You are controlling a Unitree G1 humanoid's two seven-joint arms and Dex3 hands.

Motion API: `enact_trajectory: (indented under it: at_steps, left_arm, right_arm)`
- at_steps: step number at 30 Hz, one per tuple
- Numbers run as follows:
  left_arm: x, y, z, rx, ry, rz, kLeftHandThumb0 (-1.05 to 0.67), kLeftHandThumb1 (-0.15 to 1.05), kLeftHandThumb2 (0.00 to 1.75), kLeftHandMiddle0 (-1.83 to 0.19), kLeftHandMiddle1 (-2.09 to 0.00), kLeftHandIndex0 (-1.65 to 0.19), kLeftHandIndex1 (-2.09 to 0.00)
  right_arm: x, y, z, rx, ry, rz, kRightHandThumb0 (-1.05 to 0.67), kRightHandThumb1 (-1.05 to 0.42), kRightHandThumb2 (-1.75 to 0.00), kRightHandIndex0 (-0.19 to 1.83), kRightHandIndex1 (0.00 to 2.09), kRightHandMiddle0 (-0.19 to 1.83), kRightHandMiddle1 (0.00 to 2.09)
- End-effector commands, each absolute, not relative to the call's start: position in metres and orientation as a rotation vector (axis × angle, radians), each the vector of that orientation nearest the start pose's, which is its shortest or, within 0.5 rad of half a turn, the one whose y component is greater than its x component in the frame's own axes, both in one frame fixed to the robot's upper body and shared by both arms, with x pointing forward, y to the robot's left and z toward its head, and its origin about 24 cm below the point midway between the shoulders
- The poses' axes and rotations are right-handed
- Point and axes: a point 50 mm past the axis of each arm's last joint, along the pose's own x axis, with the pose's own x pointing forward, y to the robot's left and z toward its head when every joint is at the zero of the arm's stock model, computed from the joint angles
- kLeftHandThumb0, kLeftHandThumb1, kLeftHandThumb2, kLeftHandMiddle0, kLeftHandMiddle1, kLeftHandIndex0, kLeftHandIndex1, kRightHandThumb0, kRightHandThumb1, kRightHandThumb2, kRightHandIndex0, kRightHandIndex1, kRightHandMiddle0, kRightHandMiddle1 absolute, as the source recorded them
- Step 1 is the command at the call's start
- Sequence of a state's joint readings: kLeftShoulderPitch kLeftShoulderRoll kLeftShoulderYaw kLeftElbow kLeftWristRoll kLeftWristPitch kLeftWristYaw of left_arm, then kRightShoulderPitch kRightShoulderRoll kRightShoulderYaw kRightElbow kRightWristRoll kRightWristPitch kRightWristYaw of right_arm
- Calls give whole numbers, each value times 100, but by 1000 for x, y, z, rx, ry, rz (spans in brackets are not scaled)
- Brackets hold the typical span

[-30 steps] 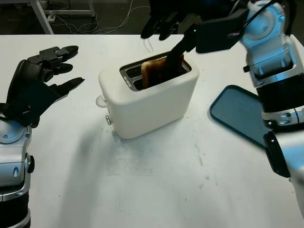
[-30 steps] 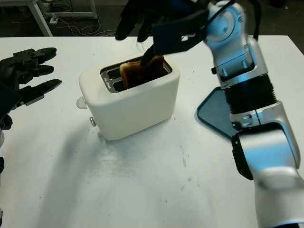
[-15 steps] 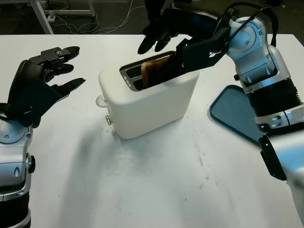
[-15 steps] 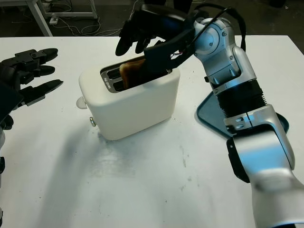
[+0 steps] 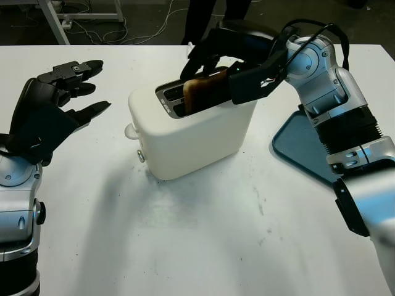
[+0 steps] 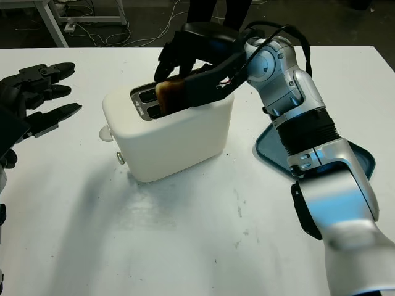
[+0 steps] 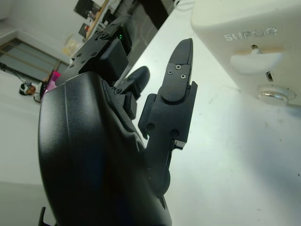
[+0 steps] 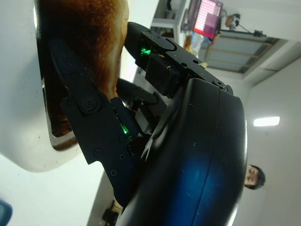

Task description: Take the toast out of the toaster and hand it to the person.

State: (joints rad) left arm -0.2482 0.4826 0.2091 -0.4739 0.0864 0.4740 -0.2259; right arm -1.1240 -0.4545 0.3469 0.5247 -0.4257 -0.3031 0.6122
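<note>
White toaster (image 5: 191, 126) mid-counter (image 5: 203, 246), slots up, lever and dial on the end facing the left hand. Toast (image 5: 200, 92) upright in the nearer slot, upper part browned and standing above the rim, lower part hidden inside the slot.

Right hand (image 6: 194, 58) over the toaster top, fingers (image 6: 176, 55) curled down around the toast: one long finger along the near face of the slice, the others over the far side. In the right wrist view, toast (image 8: 89, 42) between finger (image 8: 89, 117) and the digits behind it; grip not yet closed on the slice. Far-side fingertips masked by the hand shell in the head views. Toast not yet clear of the slot.

Left hand (image 5: 46, 111) raised off the counter, well apart from the toaster on its lever side, open, holding nothing. Toaster end (image 7: 249, 42) just past its fingertips in the left wrist view, not touching.

Blue tray (image 6: 315, 157) on the counter by the right forearm, partly covered by the arm.

Person's legs (image 5: 207, 15) beyond the far counter edge, cut off by the frame; head (image 8: 254, 176) visible past the right hand shell.
</note>
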Motion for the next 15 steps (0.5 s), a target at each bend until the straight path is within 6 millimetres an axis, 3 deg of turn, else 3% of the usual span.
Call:
enact_trajectory:
  at_steps: [1, 2, 4, 9, 11, 13, 15]
  left_arm:
    - [262, 230, 206, 583, -256, 34, -29, 92, 8, -28, -71, -58, -1]
    - [262, 230, 206, 579, -258, 34, -29, 92, 8, -28, -71, -59, -1]
    - [262, 229, 206, 574, -256, 36, -29, 92, 7, -28, -71, -58, -1]
    - [262, 230, 206, 573, -256, 36, -29, 92, 7, -28, -70, -58, -1]
    - [262, 230, 206, 567, -260, 31, -28, 92, 7, -28, -70, -58, -1]
    - [262, 230, 206, 573, -260, 32, -29, 92, 7, -28, -70, -58, -1]
    - [262, 230, 206, 572, -259, 34, -29, 92, 7, -28, -70, -58, -1]
  right_arm:
    - [372, -90, 256, -1384, -477, 762, -44, -67, 0, 78, 72, 96, 4]
    - [371, -90, 256, -1417, -472, 766, -44, -67, 0, 79, 73, 97, 4]
    - [371, -91, 255, -1485, -465, 778, -43, -67, -1, 84, 122, 106, 8]
    - [368, -93, 256, -1592, -483, 771, -40, -71, -1, 96, 131, 127, 22]
    - [365, -92, 257, -1674, -533, 730, -47, -73, 0, 96, 136, 110, 74]
    - [363, -92, 257, -1744, -588, 689, -51, -75, 0, 95, 145, 93, 112]
    - [362, -91, 256, -1799, -624, 660, -52, -78, -1, 96, 155, 89, 123]
